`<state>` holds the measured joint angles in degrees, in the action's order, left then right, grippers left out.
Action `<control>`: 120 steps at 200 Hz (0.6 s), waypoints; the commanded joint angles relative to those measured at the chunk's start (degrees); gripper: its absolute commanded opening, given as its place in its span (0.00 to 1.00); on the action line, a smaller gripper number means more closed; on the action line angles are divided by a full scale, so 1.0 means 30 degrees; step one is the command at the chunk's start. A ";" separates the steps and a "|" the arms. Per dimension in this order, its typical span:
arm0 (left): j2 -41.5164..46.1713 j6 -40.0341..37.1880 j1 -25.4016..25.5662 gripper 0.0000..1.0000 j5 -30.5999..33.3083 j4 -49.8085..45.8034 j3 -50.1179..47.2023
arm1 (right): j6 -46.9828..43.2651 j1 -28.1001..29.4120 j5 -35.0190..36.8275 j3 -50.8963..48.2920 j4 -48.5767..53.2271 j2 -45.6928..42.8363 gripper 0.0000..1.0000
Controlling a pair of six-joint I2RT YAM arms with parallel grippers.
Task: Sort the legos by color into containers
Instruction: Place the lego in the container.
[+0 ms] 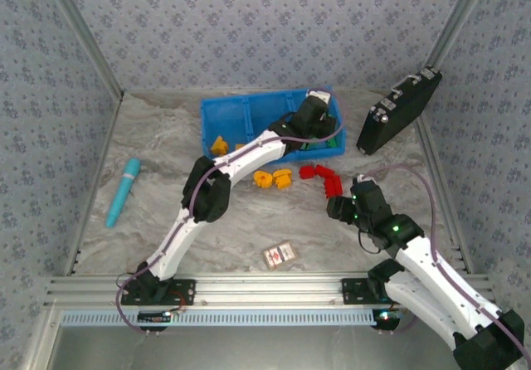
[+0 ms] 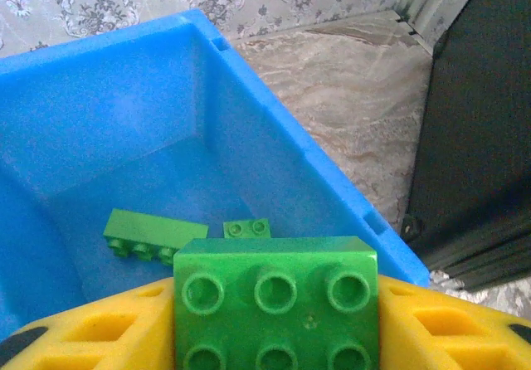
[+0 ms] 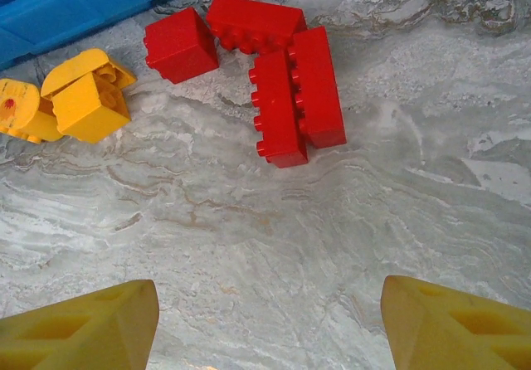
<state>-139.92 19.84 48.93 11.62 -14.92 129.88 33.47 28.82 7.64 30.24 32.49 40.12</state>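
Surface: grey marble-look table (image 1: 249, 221), patterned wallpaper walls on 3 sides.
Bin: blue bin (image 1: 241, 117) at 12 o'clock of table, split by dividers.
Left arm: left gripper (image 1: 315, 111) reaches over bin's R-end compartment; jaws clamped on a green brick (image 2: 274, 299), studs facing wrist cam, yellow fingers (image 2: 91, 333) tight on both sides.
Green in bin: 2 loose green bricks (image 2: 153, 233) on floor of that compartment, under the held one.
Right arm: right gripper (image 3: 270, 324) low over bare table at approx. 4 o'clock; jaws spread wide, nothing betw. them.
Reds: 4 red bricks (image 3: 278, 109) bunched and touching on table, at 12 o'clock of right gripper, just outside bin's near wall.
Yellows: 2 yellow bricks (image 3: 70, 96) on table at 9 o'clock of the reds, near bin wall; 2 more yellow bricks look to sit in bin's L-end compartment.
Black device (image 1: 398, 113): 2 o'clock, tilted, just beside bin's R end.
Teal cylinder (image 1: 123, 189): 9 o'clock, well apart from bricks.
Card box (image 1: 280, 255): red-white, flat, 6 o'clock, near front edge betw. arm bases.
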 commanded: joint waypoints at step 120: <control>0.0859 -0.2625 -0.0468 0.70 -0.0331 -0.4963 0.3700 | -0.5340 0.1859 -0.3563 0.1519 -0.2042 0.2768 0.74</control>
<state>-148.11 15.88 48.34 12.64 -26.35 143.44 27.29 29.63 0.71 30.81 28.99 45.52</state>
